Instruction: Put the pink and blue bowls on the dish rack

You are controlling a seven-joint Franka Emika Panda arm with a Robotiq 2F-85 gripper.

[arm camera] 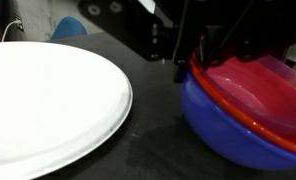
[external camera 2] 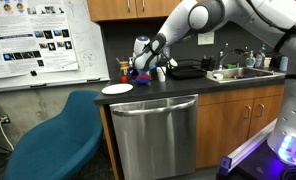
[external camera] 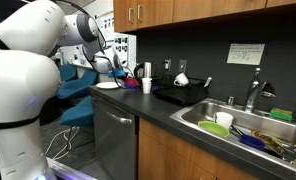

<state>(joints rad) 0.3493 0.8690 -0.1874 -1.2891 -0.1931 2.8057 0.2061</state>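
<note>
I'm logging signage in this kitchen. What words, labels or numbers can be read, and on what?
Large poster: print too small to read.
Paper notice on the backsplash: blurred, unreadable.
Nothing legible in the wrist view.

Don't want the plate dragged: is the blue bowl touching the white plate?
Apart. Wrist view shows bare dark counter between the blue bowl and the white plate.

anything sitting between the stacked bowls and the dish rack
Yes: the white cup stands on the counter between the stacked pink and blue bowls and the dish rack. They would probably need lifting over or around it.
</note>
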